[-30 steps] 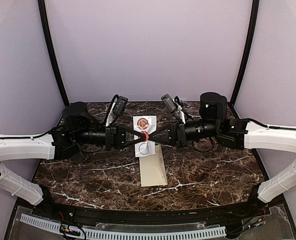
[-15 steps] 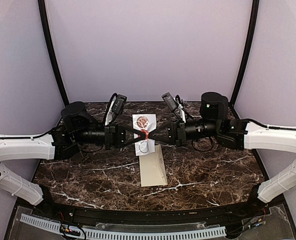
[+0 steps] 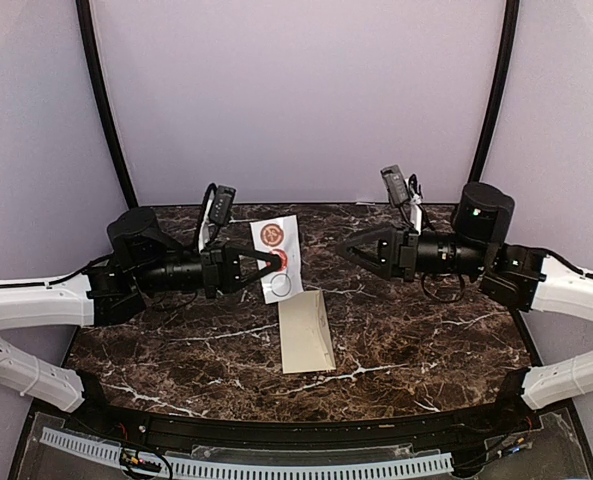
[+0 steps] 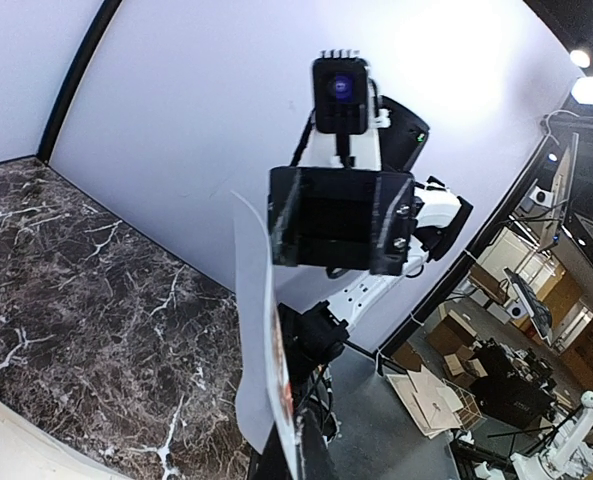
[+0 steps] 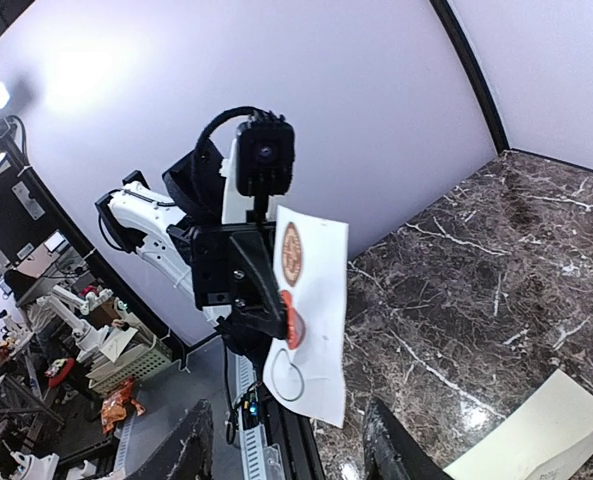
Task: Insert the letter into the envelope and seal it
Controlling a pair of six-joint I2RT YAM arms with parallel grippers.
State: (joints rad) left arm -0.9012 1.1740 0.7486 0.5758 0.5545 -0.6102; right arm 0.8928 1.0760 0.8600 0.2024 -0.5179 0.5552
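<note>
Left gripper (image 3: 269,262) pinches the white sticker sheet (image 3: 290,240) in the air over the far middle. Right gripper (image 3: 348,250) is open and empty. The envelope (image 3: 306,330) lies nearer on the table (image 3: 176,340); no letter shows. A hard pull on the red sticker (image 3: 282,260) could rip the sheet

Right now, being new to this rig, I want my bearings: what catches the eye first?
A white sticker sheet with round seals, held upright over the table's middle by the shut left gripper. The right gripper stands open, apart to its right; a cream envelope lies flat just nearer the camera.
</note>
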